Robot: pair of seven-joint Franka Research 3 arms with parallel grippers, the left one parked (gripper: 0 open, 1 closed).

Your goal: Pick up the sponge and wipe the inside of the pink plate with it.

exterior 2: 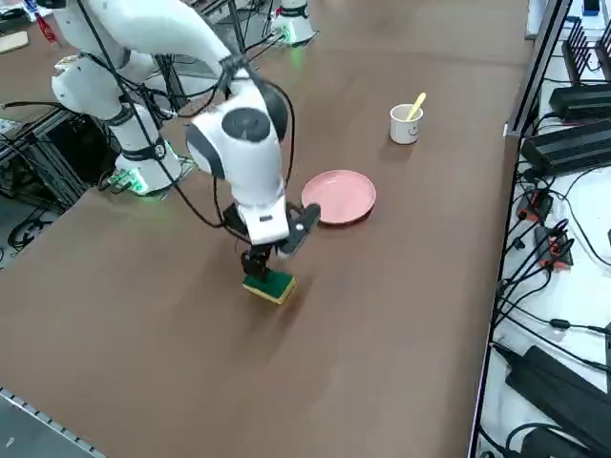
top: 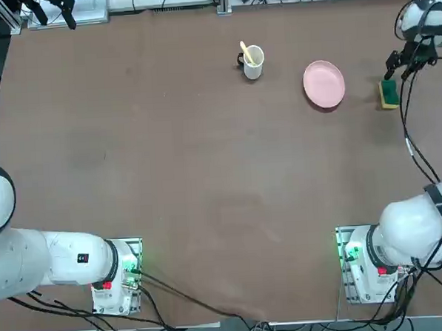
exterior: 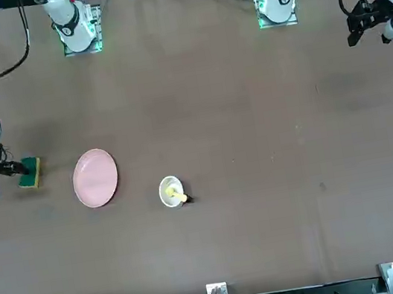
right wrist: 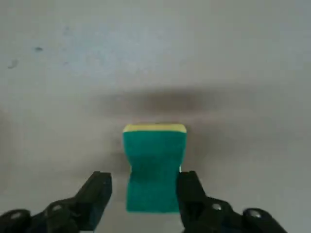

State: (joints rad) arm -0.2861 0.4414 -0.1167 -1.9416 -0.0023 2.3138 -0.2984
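Gripper (right wrist: 144, 189): right one, above the table, fingers spread above the sponge, not touching it.
Sponge (right wrist: 154, 167): on the table below the fingers, green side up.
Plate (exterior 2: 339, 197): beside the gripper, apart.

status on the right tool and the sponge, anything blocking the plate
Right tool over the sponge, fingers still above it, not touching. Sponge flat on the table, apart from the pink plate. Nothing between them.

Overhead view, opposite front view, raised side, close wrist
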